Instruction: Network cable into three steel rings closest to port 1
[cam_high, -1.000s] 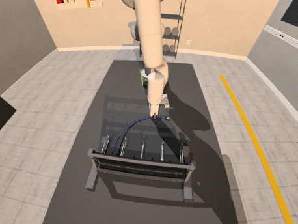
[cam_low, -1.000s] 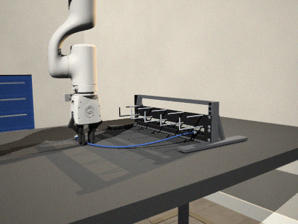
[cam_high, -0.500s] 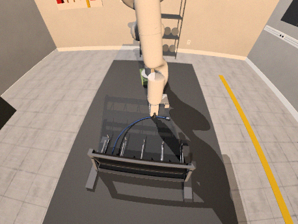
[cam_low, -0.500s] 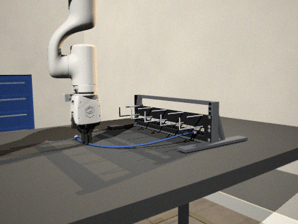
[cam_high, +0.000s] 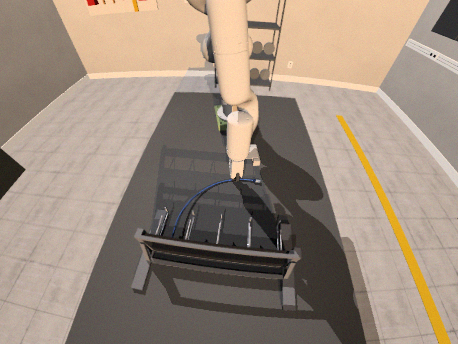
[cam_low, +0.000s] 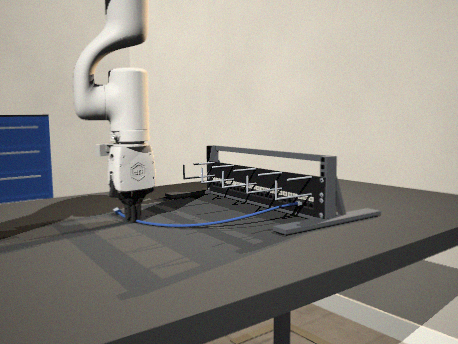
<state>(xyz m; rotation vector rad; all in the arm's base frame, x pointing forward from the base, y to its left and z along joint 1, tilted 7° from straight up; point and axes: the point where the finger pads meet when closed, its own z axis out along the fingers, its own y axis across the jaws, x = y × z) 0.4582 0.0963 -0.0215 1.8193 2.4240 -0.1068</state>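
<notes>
The blue network cable (cam_high: 197,194) (cam_low: 210,223) runs in a low arc over the table from the black patch panel rack (cam_high: 215,248) (cam_low: 270,152) to my gripper (cam_high: 236,176) (cam_low: 131,216). The gripper is down at the table and shut on the cable close to its free end. The plug (cam_high: 256,181) sticks out just past the fingers. The cable's other end sits at the panel (cam_low: 300,203) (cam_high: 161,222), between the two leftmost rows of steel rings (cam_high: 190,225) in the top view. Several rows of rings (cam_low: 200,172) stick out from the panel. The cable lies beside them, outside the rings.
A green object (cam_high: 219,120) lies on the table behind the arm. The rack's feet (cam_low: 325,221) (cam_high: 141,274) rest on the dark table. A shelf unit (cam_high: 265,45) stands at the back wall. A yellow line (cam_high: 395,225) marks the floor on the right.
</notes>
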